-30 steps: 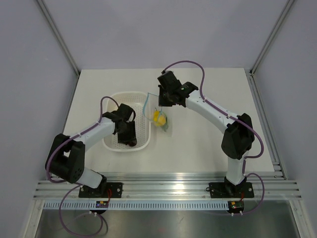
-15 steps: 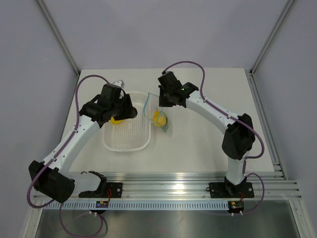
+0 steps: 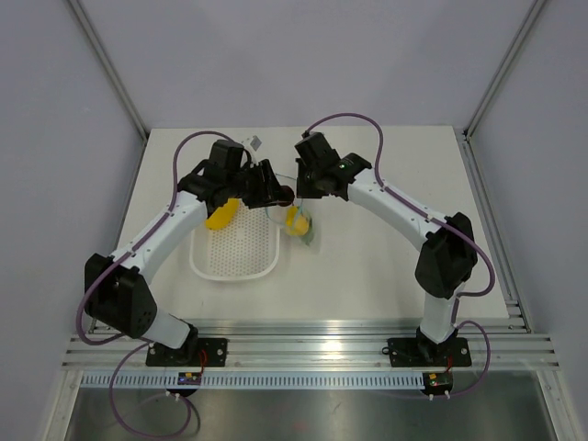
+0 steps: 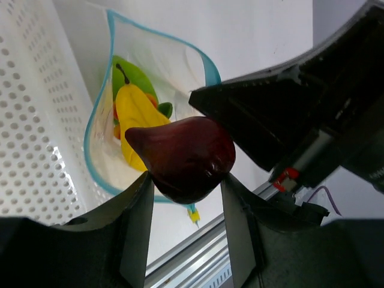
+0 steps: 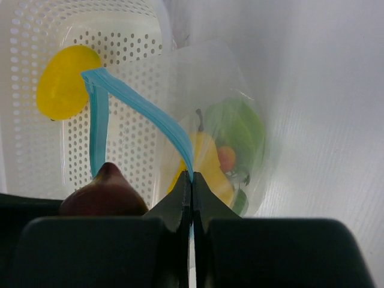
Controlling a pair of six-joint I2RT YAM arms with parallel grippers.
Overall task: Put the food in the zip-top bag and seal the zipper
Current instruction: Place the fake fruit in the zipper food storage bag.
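Observation:
My left gripper (image 4: pixel 186 180) is shut on the dark red fruit (image 4: pixel 183 157) and holds it just above the open mouth of the clear zip-top bag (image 4: pixel 174 66). My right gripper (image 5: pixel 192 180) is shut on the light blue zipper (image 5: pixel 144 111) and holds the bag's mouth up. Inside the bag lie a yellow fruit (image 5: pixel 207 162), the green leaf piece (image 5: pixel 243 129) and small red berries (image 5: pixel 226 157). A second yellow fruit (image 3: pixel 220 214) lies in the white basket. In the top view the two grippers, left (image 3: pixel 278 193) and right (image 3: pixel 300 188), are close together over the bag (image 3: pixel 300 223).
The white perforated basket (image 3: pixel 234 262) stands just left of the bag, touching or nearly touching it. The right gripper's black body (image 4: pixel 288 108) is right beside the held fruit. Metal rails run along the table's near edge (image 3: pixel 303 335).
My left arm lifted the dark red fruit out of the basket's near end and carried it back and right to the bag's mouth. The right arm has stayed put, holding the zipper.

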